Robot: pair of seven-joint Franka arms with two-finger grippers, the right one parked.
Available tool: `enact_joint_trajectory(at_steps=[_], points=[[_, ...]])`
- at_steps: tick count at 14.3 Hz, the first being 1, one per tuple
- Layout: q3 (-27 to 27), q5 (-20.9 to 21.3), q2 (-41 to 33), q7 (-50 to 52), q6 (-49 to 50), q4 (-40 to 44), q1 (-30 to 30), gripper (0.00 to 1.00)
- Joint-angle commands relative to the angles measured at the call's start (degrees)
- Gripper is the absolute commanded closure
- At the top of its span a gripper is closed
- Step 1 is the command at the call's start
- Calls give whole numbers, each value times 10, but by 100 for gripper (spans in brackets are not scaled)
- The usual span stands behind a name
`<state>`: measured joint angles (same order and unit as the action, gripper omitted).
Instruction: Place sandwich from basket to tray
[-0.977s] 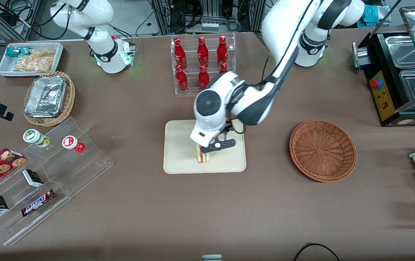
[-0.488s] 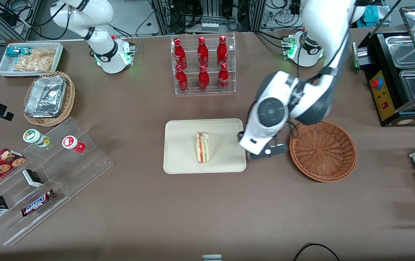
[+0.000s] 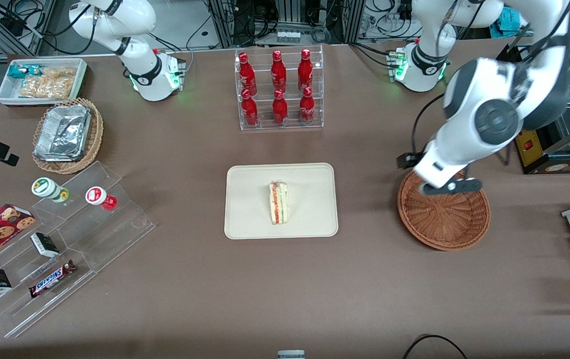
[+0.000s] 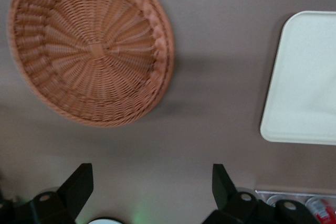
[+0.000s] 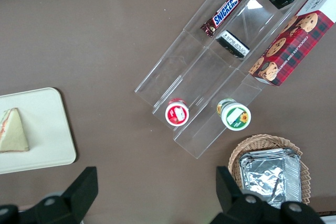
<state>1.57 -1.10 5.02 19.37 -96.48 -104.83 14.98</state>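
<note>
Gripper (image 3: 447,188): fingers partly out of sight beneath the arm in the front view; only two dark fingertips (image 4: 77,184) in the left wrist view, spread wide, rest cut by the edge.
Basket (image 3: 444,219): rim farthest from the front camera covered by the arm; cropped in the left wrist view (image 4: 92,51).
Tray (image 4: 304,77): cut off in the left wrist view, sandwich not visible there.
Sandwich (image 5: 13,132): clipped at the edge of the right wrist view.
</note>
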Motion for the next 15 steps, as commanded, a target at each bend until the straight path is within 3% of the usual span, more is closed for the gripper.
enact_joint_trajectory(at_steps=[1, 4, 8, 15], points=[[9, 14, -66, -29, 37, -20, -41, 0], [52, 15, -85, -78, 75, 3, -123, 0], [63, 15, -88, -153, 81, 61, -183, 0], [21, 14, -55, -156, 76, 127, -175, 0]])
